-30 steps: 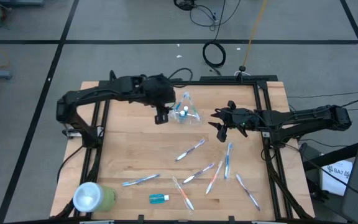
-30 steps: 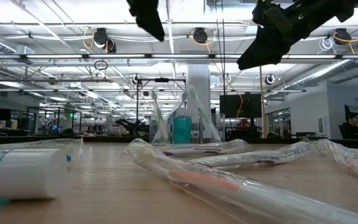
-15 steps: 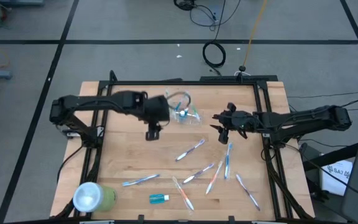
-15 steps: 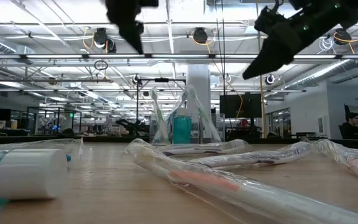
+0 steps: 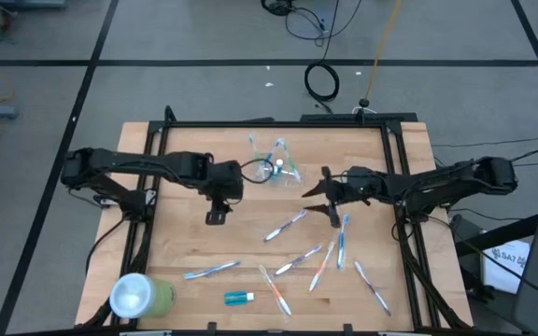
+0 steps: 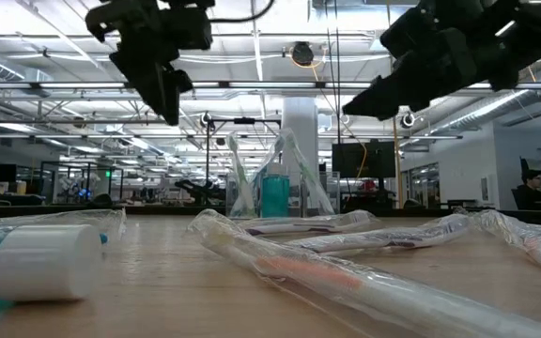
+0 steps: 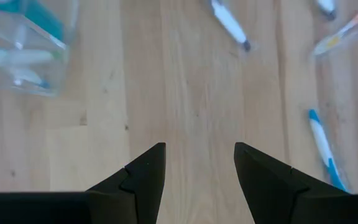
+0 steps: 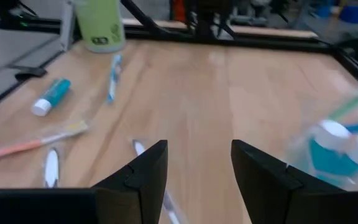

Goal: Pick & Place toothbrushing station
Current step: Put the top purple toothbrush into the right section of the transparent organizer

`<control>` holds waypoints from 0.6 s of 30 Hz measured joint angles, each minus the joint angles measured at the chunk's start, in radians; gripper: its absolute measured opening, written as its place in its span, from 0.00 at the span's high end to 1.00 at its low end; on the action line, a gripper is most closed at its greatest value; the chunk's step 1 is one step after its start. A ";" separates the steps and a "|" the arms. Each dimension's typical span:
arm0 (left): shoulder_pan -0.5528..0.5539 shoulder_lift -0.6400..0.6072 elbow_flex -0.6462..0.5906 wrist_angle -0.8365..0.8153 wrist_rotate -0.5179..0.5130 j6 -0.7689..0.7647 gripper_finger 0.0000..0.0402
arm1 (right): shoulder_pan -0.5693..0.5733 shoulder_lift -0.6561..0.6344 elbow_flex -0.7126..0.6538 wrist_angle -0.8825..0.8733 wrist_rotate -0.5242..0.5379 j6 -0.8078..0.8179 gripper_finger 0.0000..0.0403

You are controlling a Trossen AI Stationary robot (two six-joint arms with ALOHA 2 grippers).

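The toothbrushing station, a small clear cup [image 5: 276, 170] with toothbrushes and a teal tube standing in it, rests upright on its base at the far middle of the table [image 6: 272, 188]. My left gripper [image 5: 215, 217] hangs open to the cup's left and nearer the front, pointing steeply down at bare wood [image 7: 197, 174], with the cup [image 7: 23, 50] off to one side. My right gripper [image 5: 323, 202] stands open just right of the cup, nearly level and above the table [image 6: 374, 99]. The cup [image 8: 340, 140] shows beside its fingers, not between them.
Several wrapped toothbrushes [image 5: 288, 224] lie scattered over the table's middle and right front. A small teal toothpaste tube [image 5: 239, 298] lies near the front edge. A larger light-green cup [image 5: 138, 296] is at the front left corner. Black frame rails [image 5: 152, 177] run along both sides.
My left gripper has drawn away from the cup, toward the table's left and near edge, sinking and tipping steeper downward. My right gripper has sunk a little and turned from slanting down to nearly level, rolling as it went. The cup has stayed in place.
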 joint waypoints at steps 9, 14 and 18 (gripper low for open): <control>0.000 -0.189 -0.001 0.056 -0.012 0.077 0.51 | -0.005 0.228 0.090 0.076 -0.043 0.017 0.58; 0.000 -0.260 -0.001 0.077 -0.066 0.108 0.51 | -0.004 0.327 0.176 0.005 -0.179 0.015 0.58; 0.002 -0.276 -0.002 0.091 -0.081 0.126 0.51 | -0.006 0.354 0.182 -0.025 -0.188 -0.050 0.58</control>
